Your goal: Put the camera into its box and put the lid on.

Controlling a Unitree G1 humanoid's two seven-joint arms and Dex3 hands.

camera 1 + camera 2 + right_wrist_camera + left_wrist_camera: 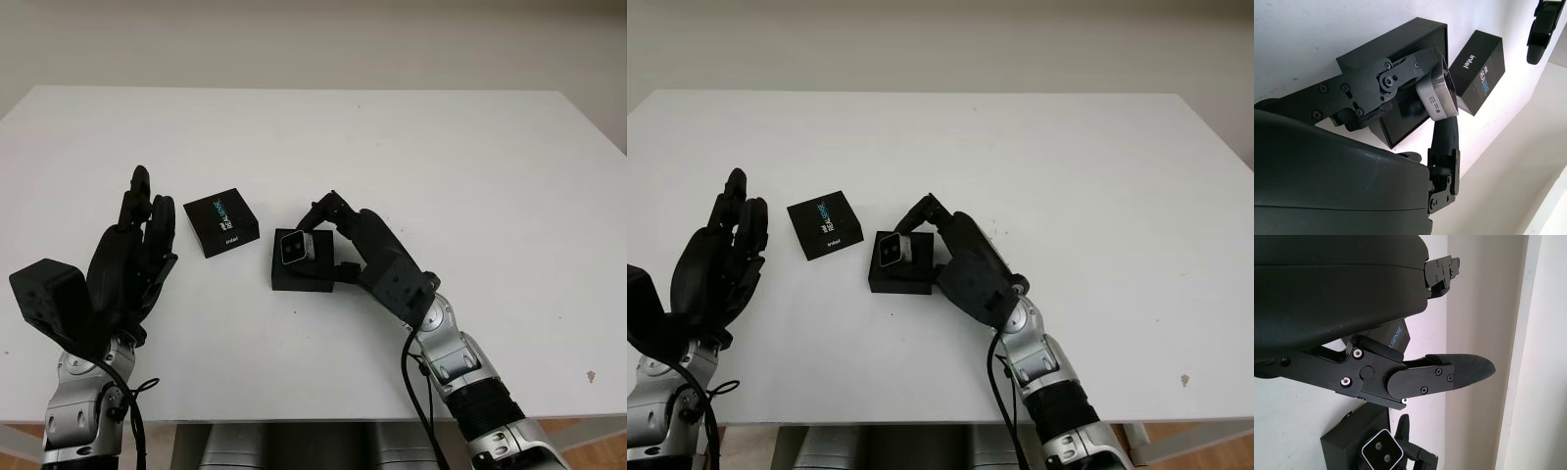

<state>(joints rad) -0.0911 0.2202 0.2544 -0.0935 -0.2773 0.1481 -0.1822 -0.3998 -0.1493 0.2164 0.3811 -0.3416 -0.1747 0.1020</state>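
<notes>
"intel" on black lid (1480,71)

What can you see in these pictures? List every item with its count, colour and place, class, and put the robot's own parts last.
camera: one, silver-grey, held over the open box
box: one, black, open, middle of the table
lid: one, black with printed lettering, flat on the table beside the box, on its left-hand side
table: one, white, under everything
right hand: one, black, shut on the camera above the box
left hand: one, black, open, raised near the lid
</notes>
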